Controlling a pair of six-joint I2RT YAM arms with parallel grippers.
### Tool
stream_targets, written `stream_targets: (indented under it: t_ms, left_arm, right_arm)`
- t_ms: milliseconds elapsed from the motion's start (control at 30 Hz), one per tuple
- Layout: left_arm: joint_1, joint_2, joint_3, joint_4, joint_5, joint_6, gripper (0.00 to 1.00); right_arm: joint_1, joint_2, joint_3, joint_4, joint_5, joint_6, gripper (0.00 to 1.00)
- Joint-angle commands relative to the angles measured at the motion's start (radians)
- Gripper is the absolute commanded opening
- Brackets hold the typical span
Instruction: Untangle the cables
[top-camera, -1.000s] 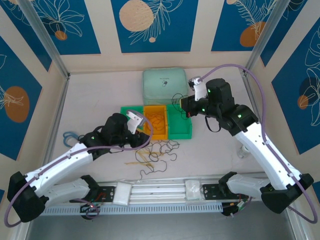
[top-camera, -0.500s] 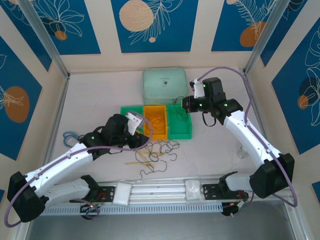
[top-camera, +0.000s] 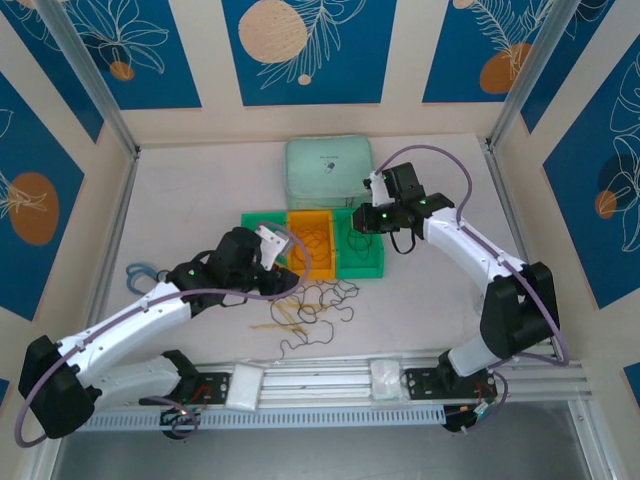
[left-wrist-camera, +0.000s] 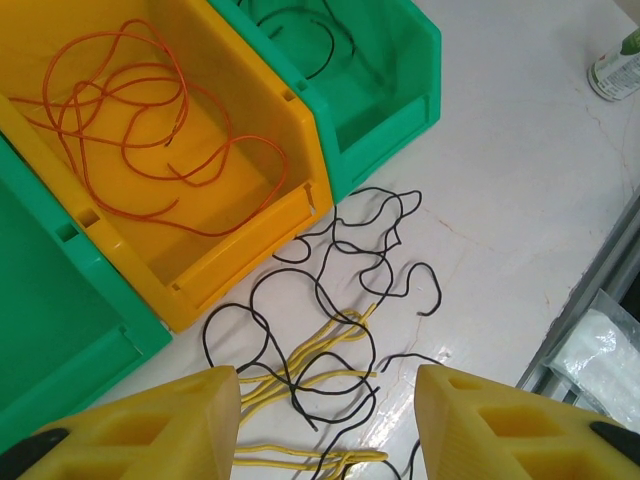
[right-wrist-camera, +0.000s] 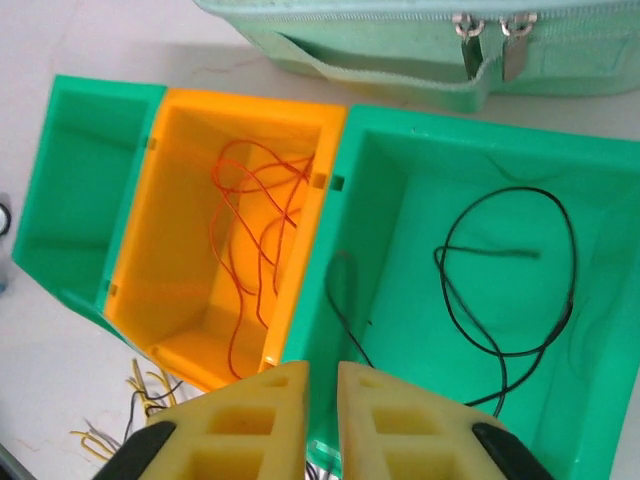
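Tangled cables (left-wrist-camera: 320, 350) lie on the table (left-wrist-camera: 520, 150) before three adjoining bins (left-wrist-camera: 240, 260).

Black cable (right-wrist-camera: 490, 252) coiled in green bin (right-wrist-camera: 420, 190); orange cables (right-wrist-camera: 228, 215) in orange bin (right-wrist-camera: 170, 230).

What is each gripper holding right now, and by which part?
Left gripper: open, nothing held. Right gripper: jaws almost together above the black cable; one strand runs up to them, grip unclear.

Bins (top-camera: 360, 268) crowd the cables' (top-camera: 325, 300) far side.
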Motion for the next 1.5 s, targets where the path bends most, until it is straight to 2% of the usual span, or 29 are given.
stream_targets:
  t_ms: [0,100,333,533,800,900,1033,1100,1167,1300,1467]
  left_arm:
    - [0.001,0.002,0.031,-0.020,-0.014,0.020,0.49]
    - [0.004,0.003,0.027,-0.019,-0.015,0.021,0.49]
    - [0.011,0.008,0.011,-0.002,-0.017,0.016,0.48]
    - [0.024,0.030,-0.010,0.005,-0.047,-0.009,0.48]
    - [0.029,0.103,0.001,-0.091,-0.089,-0.017,0.47]
    - [0.032,0.153,-0.006,-0.106,-0.070,-0.022,0.43]
    - [0.031,0.224,-0.009,-0.112,0.011,-0.026,0.30]
    - [0.031,0.240,-0.007,-0.135,0.047,-0.028,0.28]
    - [0.031,0.225,-0.021,-0.155,0.031,-0.038,0.28]
    - [0.036,0.156,-0.050,-0.141,-0.010,-0.077,0.30]
    - [0.053,0.099,-0.052,-0.123,-0.015,-0.124,0.33]
  right_arm:
    - [0.009,0.006,0.041,-0.056,0.029,-0.021,0.21]
    - [0.007,-0.008,0.042,-0.071,0.052,-0.031,0.25]
    - [0.037,-0.073,0.025,-0.118,0.062,-0.068,0.25]
    - [0.174,-0.153,-0.047,-0.222,0.086,-0.065,0.25]
    - [0.392,-0.186,-0.175,-0.212,0.069,-0.022,0.25]
    - [0.399,-0.168,-0.198,-0.195,0.035,0.041,0.25]
    - [0.404,-0.174,-0.239,-0.160,-0.014,0.088,0.25]
    - [0.428,-0.177,-0.249,-0.163,-0.032,0.088,0.25]
    - [0.477,-0.176,-0.256,-0.162,-0.042,0.083,0.25]
    - [0.571,-0.147,-0.257,-0.159,-0.001,0.095,0.26]
    - [0.591,-0.086,-0.243,-0.208,0.127,0.206,0.27]
